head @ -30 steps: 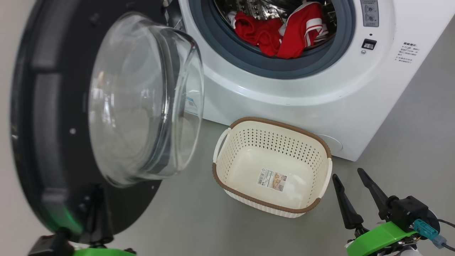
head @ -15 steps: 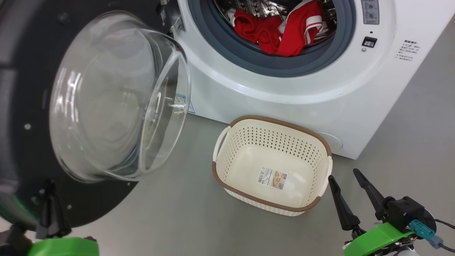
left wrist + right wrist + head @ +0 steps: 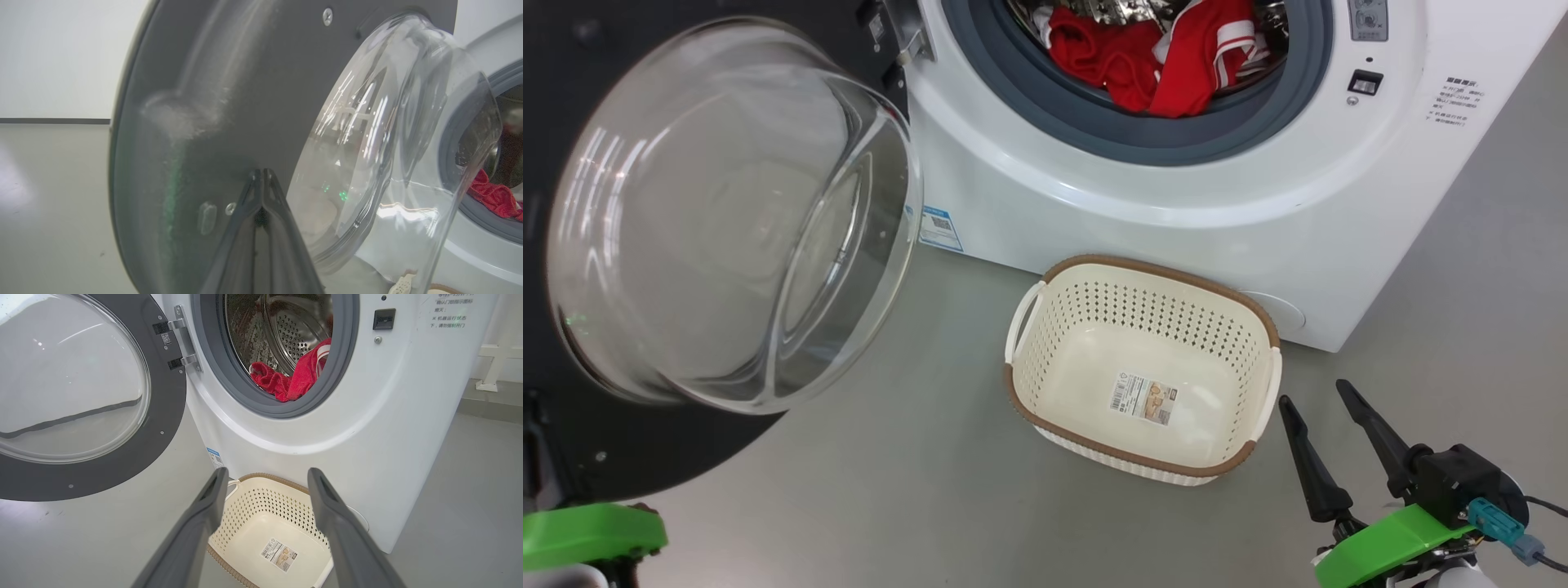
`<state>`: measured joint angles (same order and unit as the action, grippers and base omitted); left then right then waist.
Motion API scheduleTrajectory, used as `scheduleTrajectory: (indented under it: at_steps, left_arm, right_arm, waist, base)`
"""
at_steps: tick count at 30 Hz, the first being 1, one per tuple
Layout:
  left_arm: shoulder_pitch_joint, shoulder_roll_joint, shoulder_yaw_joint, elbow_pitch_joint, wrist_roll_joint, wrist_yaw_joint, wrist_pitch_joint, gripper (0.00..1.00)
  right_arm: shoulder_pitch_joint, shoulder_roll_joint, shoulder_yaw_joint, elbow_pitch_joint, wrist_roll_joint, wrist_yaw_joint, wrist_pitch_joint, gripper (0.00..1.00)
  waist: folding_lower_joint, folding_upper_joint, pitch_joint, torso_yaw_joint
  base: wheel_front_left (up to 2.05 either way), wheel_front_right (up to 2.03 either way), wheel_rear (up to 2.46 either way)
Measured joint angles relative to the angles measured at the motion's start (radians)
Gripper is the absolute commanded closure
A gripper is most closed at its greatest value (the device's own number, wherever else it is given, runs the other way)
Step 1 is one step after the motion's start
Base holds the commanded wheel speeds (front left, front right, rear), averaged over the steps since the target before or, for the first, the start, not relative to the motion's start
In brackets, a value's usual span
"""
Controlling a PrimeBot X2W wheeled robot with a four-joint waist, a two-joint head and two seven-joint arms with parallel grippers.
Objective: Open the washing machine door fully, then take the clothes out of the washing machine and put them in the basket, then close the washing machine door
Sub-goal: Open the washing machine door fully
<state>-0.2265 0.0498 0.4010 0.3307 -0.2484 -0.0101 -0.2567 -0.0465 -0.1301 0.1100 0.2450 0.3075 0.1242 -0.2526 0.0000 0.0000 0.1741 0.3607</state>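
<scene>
The washing machine door (image 3: 645, 457) stands swung out at the left, its clear glass bowl (image 3: 727, 212) bulging toward me. My left gripper (image 3: 262, 173) is shut, tips pressed together against the door's dark inner face, nothing between them. The white washing machine (image 3: 1135, 204) is open, with the red clothes (image 3: 1143, 57) lying in the drum mouth, also the clothes (image 3: 294, 379) behind the grey ring. The cream basket (image 3: 1143, 273) sits empty on the floor in front. My right gripper (image 3: 1313, 392) is open to the basket's right, and the right gripper (image 3: 267, 471) is beside the basket (image 3: 253, 506).
The open door (image 3: 163, 416) takes up the whole left side, on two hinges (image 3: 179, 343). Grey floor lies in front of the basket and to the machine's right. A pale wall base (image 3: 490, 367) shows behind the machine on the right.
The door has swung further open toward the left, and my left arm has moved left with it. The right gripper has stayed almost in place, still open.
</scene>
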Motion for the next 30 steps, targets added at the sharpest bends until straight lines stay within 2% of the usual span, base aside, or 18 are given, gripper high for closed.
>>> scheduleTrajectory:
  at_steps: [30]
  left_arm:
    - [-0.295, 0.122, 0.232, 0.276, 0.117, -0.07, 0.0, 1.0]
  right_arm:
    - [-0.062, -0.049, -0.005, -0.016, -0.001, 0.0, 0.0, 0.0]
  waist:
    - [0.0, 0.0, 0.104, -0.025]
  base:
    - [0.0, 0.0, 0.0]
